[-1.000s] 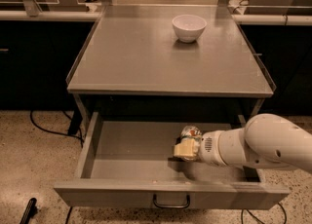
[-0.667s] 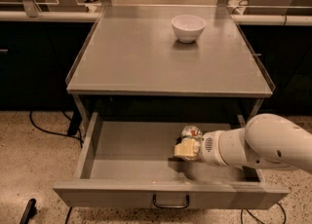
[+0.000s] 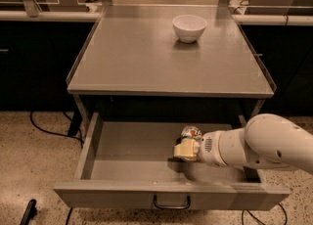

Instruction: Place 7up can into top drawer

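Cream gripper (image 3: 185, 150) inside the grey drawer (image 3: 127, 150) beside a white-green-red can (image 3: 190, 133), white arm (image 3: 264, 146), white bowl (image 3: 189, 27), grey table (image 3: 137, 57), dark handle (image 3: 171, 203), speckled beige floor (image 3: 39, 170).

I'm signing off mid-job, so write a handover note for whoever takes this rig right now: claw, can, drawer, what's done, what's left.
Claw: inside the open drawer, reaching in from the right; its grip can't be read.
Can: right at the claw, over the right half of the drawer floor; can't tell if it rests on the floor.
Done: drawer is open and the can is within it.
Left: confirm the can is set down and let go, then probably draw the arm out.
Bowl sits at the back of the table, not part of the job.
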Available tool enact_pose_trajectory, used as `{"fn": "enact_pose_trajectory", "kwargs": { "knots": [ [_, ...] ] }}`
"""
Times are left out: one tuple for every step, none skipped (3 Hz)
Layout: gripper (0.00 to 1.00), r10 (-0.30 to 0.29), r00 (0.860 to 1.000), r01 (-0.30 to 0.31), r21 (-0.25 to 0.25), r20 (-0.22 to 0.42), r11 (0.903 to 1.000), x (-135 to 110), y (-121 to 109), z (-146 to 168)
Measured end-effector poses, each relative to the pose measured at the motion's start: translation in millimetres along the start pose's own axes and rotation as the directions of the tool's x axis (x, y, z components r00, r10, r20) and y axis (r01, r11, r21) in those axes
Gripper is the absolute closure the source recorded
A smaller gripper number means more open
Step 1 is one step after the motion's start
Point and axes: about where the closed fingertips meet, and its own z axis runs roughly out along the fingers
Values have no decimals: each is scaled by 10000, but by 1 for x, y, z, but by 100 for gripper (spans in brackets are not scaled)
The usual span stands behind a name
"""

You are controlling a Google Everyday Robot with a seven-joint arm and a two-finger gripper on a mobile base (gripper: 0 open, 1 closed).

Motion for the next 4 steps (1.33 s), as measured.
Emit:
{"fn": "enact_pose_trajectory", "kwargs": {
  "knots": [
    [34,0,10000,0,0,0,10000,0,0,0],
    [11,-1,10000,1,0,0,10000,0,0,0],
    [0,-2,10000,2,0,0,10000,0,0,0],
    [0,-2,10000,2,0,0,10000,0,0,0]
  ]
}}
